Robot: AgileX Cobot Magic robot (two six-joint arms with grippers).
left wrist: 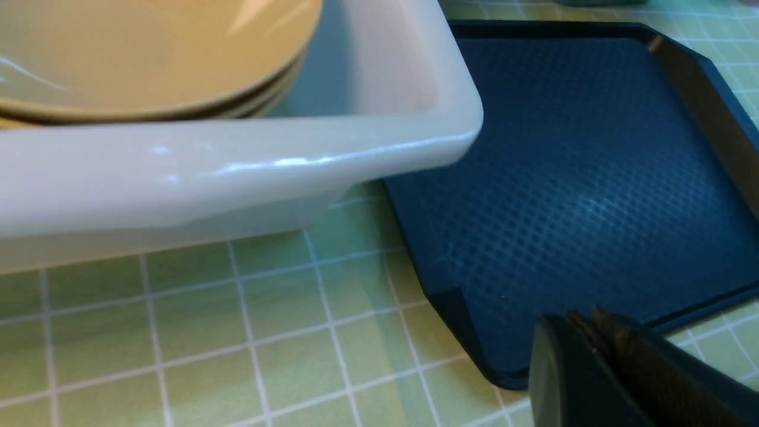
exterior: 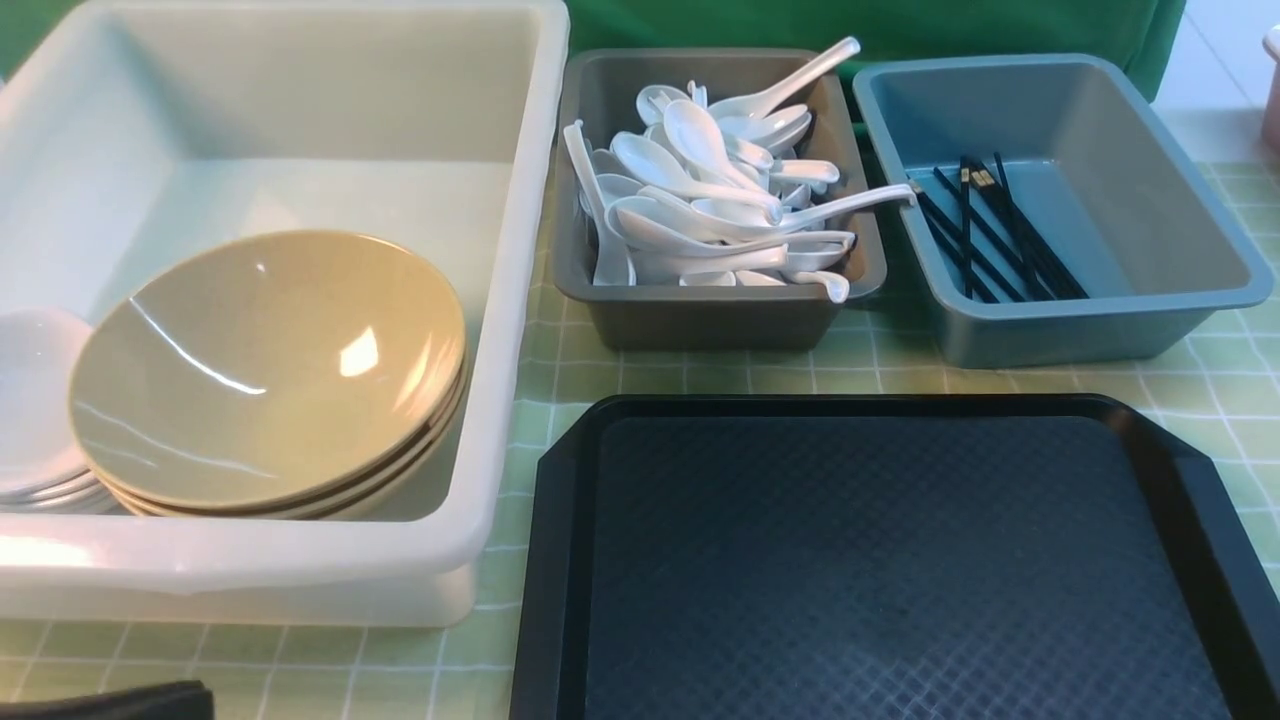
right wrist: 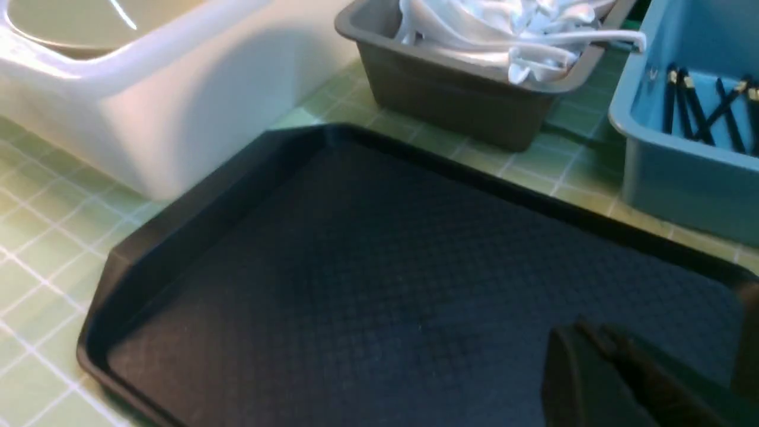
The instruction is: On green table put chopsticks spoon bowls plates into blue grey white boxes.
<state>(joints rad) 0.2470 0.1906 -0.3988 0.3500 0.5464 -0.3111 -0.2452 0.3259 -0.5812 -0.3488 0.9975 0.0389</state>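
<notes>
The large white box (exterior: 515,330) holds a stack of tan bowls (exterior: 270,370) and white plates (exterior: 35,400) at its left. The grey box (exterior: 700,310) is heaped with white spoons (exterior: 710,200). The blue box (exterior: 1100,320) holds black chopsticks (exterior: 1000,230). My left gripper (left wrist: 584,320) is shut and empty, high over the green table (left wrist: 207,332) by the tray's near corner. My right gripper (right wrist: 584,332) is shut and empty above the black tray (right wrist: 379,279). The bowls (left wrist: 148,53) and the white box (left wrist: 332,148) also show in the left wrist view.
The flat black textured tray (exterior: 890,560) lies bare in front of the grey and blue boxes. A dark part of my left arm (exterior: 110,700) shows at the bottom left of the front view. A green backdrop (exterior: 880,25) hangs behind the boxes.
</notes>
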